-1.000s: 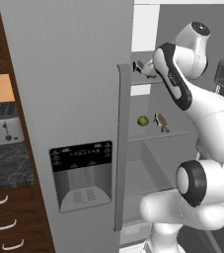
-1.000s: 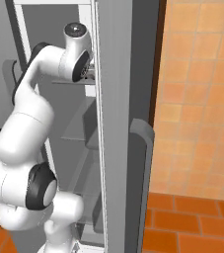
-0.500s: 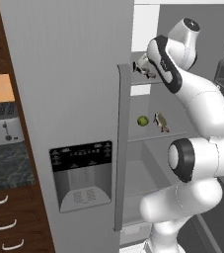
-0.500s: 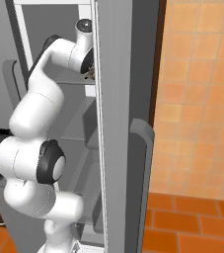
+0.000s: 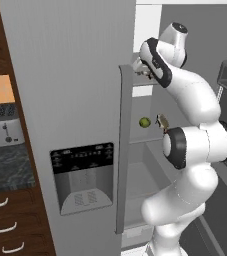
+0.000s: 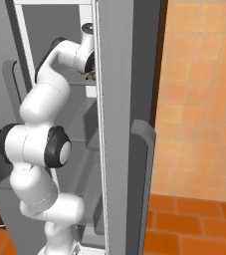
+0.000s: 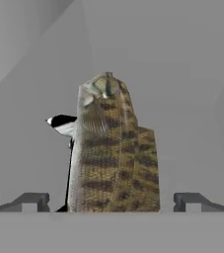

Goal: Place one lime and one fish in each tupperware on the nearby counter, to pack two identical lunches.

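Arm swung nearer fridge shelf; gripper point(image 7: 111, 200) wide, straddling fish point(image 7: 112, 148)

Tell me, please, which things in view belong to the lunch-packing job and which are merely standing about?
Job:
- fish between the open gripper tips
- lime on a fridge shelf
- second fish beside it
- counter

Bystanders:
- toaster
- fridge door

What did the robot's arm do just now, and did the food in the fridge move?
The white arm folded upward, elbow rising, with its open fingers either side of a brown scaly fish on the upper shelf. The small green lime and second fish on the lower shelf stayed put.
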{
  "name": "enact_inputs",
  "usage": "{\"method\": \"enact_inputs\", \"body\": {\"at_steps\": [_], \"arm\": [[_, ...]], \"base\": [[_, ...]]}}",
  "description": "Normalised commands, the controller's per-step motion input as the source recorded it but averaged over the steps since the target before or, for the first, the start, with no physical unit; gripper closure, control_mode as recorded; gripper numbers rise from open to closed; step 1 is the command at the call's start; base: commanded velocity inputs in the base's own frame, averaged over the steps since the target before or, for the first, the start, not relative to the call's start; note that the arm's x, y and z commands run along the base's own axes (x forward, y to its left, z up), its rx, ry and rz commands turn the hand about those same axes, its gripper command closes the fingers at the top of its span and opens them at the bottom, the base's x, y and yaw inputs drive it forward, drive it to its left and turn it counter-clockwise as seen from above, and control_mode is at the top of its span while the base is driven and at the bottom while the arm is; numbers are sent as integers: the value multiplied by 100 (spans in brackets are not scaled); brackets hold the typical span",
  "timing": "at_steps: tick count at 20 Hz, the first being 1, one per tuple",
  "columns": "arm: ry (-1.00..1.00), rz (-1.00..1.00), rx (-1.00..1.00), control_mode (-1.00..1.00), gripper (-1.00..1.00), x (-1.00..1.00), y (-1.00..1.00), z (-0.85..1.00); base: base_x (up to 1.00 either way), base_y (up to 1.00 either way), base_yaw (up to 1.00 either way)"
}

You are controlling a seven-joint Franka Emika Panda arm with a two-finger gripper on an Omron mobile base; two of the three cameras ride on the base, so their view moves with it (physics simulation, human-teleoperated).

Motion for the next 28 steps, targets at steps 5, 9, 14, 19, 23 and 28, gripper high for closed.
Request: {"method": "enact_inputs", "body": {"at_steps": [5, 9, 14, 19, 23, 28], "arm": [[2, 0, 0, -100, -100, 15, 8, -25], [1, -1, 0, -100, -100, 0, 2, -46], [0, -1, 0, -100, 100, -2, 13, -40], [-2, -7, 0, -100, 100, -47, 0, -2], [-4, -18, 0, -100, 100, -79, 3, 0], [-9, -26, 0, -100, 100, -98, 5, -1]], "base": [[0, 0, 0], [0, 0, 0], [0, 0, 0], [0, 0, 0], [0, 0, 0], [0, 0, 0]]}}
